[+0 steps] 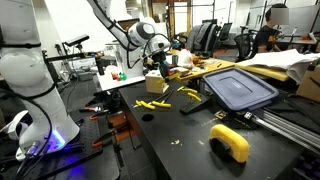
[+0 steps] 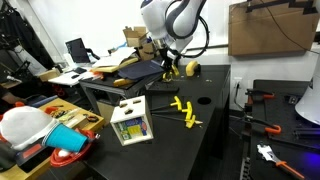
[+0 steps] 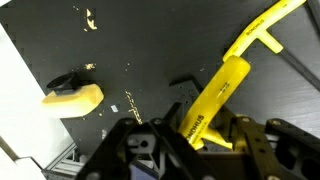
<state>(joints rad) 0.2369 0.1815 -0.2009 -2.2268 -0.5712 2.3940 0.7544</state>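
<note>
Wrist view, gripper point(image 3: 200, 138) status?
— Clenched on yellow tool point(image 3: 228, 80) by its thick end, lifted over tabletop point(image 3: 140, 40), near one edge.
— Risk?
— Long tool gripped at one end; could pivot, slip out, drop onto tabletop.

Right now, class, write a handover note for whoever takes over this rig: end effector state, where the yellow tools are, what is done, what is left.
End effector: shut on the yellow T-handle tool, apparently lifted above the black table.
Three other yellow tools lie on the table, untouched.
Done: one tool gripped.
Left: it is not yet set down; the three others lie loose.
</note>
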